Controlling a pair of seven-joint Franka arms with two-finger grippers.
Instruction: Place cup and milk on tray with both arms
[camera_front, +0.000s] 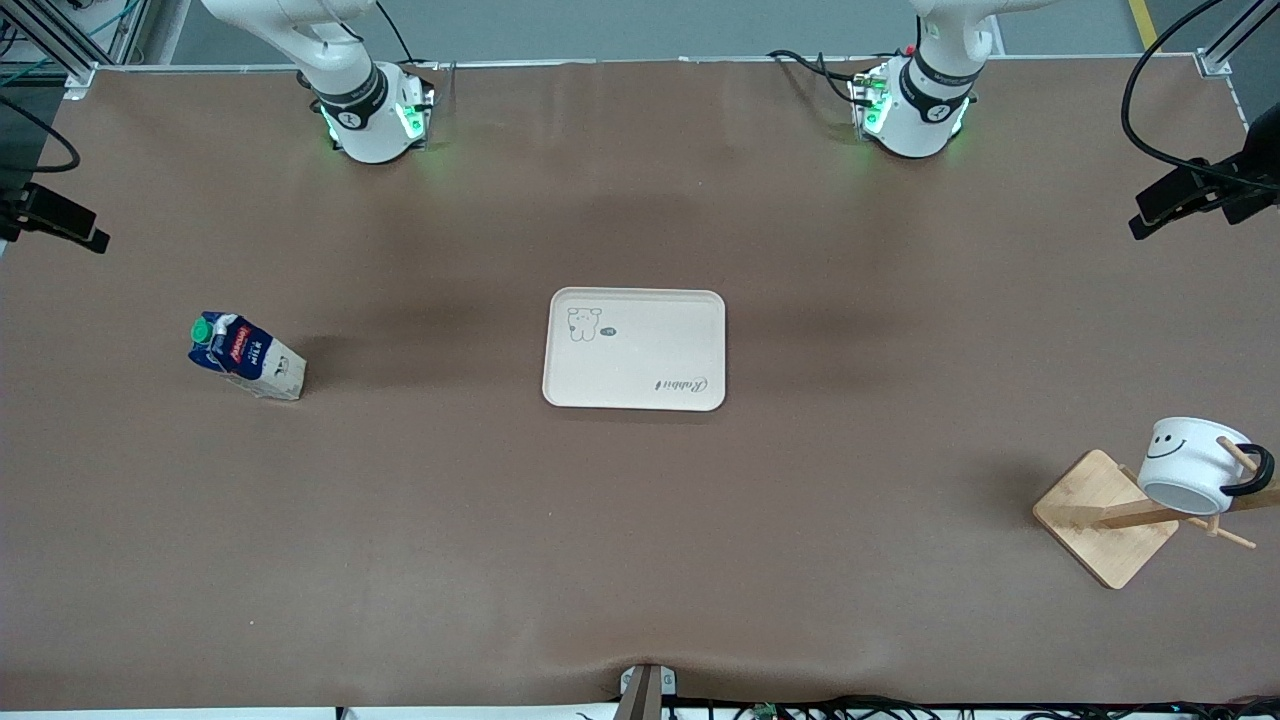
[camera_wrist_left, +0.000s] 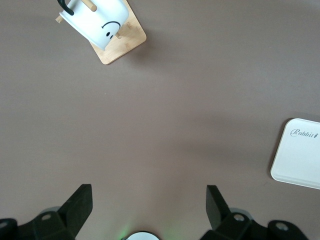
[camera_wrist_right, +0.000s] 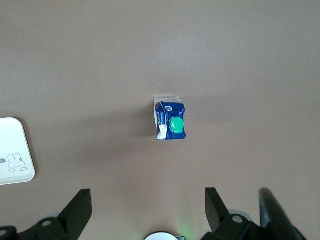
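Only in wrist views: left gripper wide over bare table, right gripper wide, high above milk. Front view: cup hanging on wooden rack, tray mid-table.

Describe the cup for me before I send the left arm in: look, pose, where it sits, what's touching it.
The cup is a white enamel-style mug with a black smiley face, a dark rim and a black loop handle. It is not on the table: it hangs tilted on a peg of the wooden rack, mouth angled downward, handle toward the table edge. The rack stands at the left arm's end of the table, nearer the front camera than the tray. Only the rack's pegs touch it; no gripper is near.
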